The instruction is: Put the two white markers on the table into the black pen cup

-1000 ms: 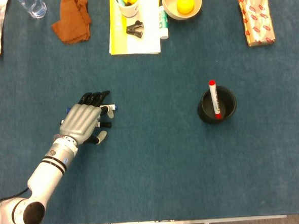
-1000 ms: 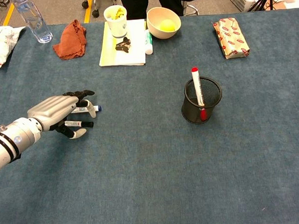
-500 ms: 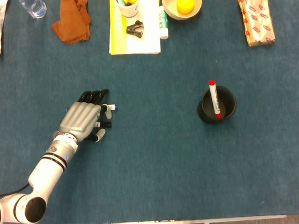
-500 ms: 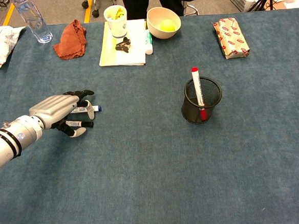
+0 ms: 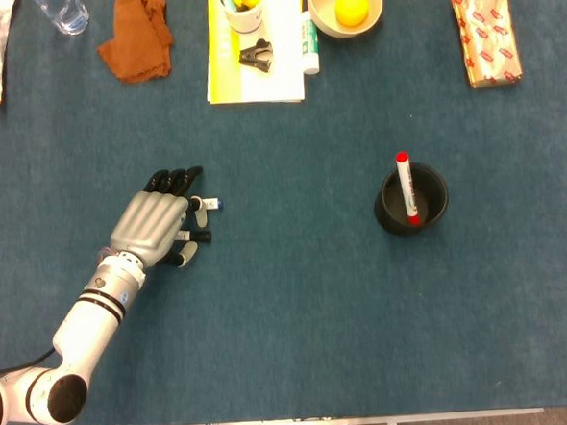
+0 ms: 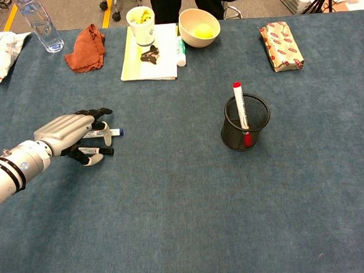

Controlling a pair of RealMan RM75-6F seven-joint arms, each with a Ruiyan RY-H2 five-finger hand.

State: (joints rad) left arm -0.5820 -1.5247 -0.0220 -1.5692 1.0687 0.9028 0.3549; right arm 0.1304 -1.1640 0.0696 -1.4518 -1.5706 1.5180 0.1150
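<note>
Covering both markers: left robot hand

No text, brand, number or sign can be read. The wrapped packet near the table's far right corner carries red label patches, and the markers' barrels show faint print, but all of it is too small to make out.
</note>
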